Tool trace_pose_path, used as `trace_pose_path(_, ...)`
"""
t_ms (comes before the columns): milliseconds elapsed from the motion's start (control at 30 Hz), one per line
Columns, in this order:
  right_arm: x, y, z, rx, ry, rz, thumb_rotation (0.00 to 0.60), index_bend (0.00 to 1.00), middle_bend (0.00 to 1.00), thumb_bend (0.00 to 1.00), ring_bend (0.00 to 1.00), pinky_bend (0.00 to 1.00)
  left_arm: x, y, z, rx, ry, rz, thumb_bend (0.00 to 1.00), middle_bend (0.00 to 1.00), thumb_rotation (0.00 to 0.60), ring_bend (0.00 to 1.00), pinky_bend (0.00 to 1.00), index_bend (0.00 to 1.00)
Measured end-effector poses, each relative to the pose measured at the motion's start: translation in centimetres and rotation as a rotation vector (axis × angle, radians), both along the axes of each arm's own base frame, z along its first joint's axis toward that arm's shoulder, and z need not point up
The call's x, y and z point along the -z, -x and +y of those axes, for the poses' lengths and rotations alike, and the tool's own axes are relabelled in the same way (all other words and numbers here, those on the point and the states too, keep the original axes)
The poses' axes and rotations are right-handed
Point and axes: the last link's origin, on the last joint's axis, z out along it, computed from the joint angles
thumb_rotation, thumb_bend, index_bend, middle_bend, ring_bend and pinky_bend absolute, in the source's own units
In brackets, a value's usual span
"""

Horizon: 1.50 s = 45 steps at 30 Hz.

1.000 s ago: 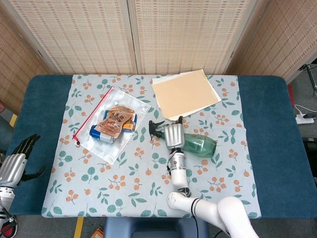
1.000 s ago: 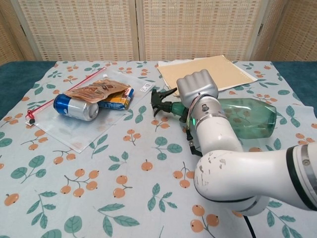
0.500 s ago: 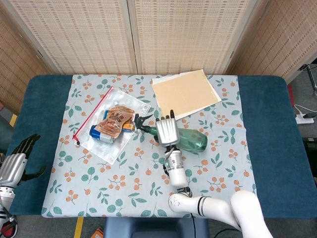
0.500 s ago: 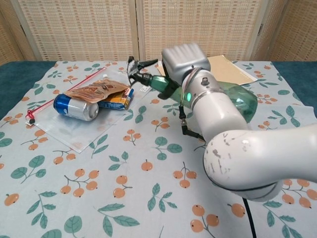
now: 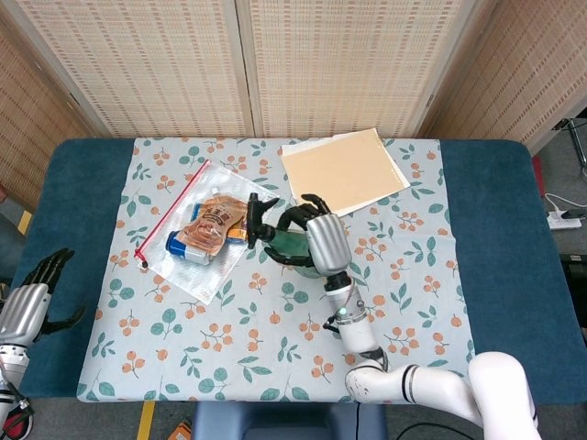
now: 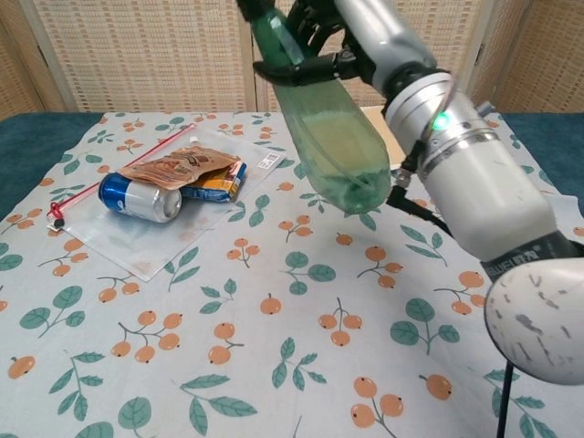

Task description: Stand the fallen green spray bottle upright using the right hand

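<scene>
The left hand [image 5: 27,307] hung off the left edge of the counter [image 5: 64,211], its fingers apart and holding nothing. On the flowered cloth [image 5: 183,321] lay a clear zip bag [image 5: 197,240] with a blue can [image 6: 139,197] and a brown snack pouch [image 6: 178,165]. Next, the right hand [image 5: 316,240] had its fingers wrapped around the green spray bottle [image 6: 327,137], lifted off the cloth. The bottle stood almost straight up but tilted, its nozzle end up and to the left, its base down. A tan folder [image 5: 344,171] lay behind.

R hand [image 6: 333,41] grips green spray bottle [image 6: 324,137] mid-air, tilted (nozzle apparently cropped at top).
</scene>
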Motion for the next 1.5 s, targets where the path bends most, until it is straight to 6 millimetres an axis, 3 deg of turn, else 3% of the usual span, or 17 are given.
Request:
trace_pose_path(200,-1.7,4.5,1.9,-0.021,-0.084,-0.351,0.600,0.74,0.60,0.19,0.41,0.23,0.1,0.0,0.0,-0.005,-0.002,0.004,0.26,0.00,0.600,0.03,0.15,0.00)
trace_pose_path(400,-2.3,8.5,3.4,0.001,-0.111,-0.424,0.600,0.74,0.60,0.19,0.41,0.23,0.1,0.0,0.0,-0.005,-0.011,0.003,0.26,0.00,0.600,0.03,0.15,0.00)
trace_pose_path(867,-0.8,10.0,4.0,-0.034,-0.128,-0.288,0.600,0.74,0.60,0.19,0.41,0.23,0.0,0.0,0.0,-0.001,-0.018,-0.005,0.26,0.00,0.600,0.03,0.15,0.00)
trace_pose_path(1500,0.5,11.9,4.3,0.006,-0.159,-0.241,0.600,0.74,0.60,0.19,0.41,0.23,-0.1,0.0,-0.2,0.004,-0.024,-0.006,0.26,0.00,0.600,0.03,0.15,0.00)
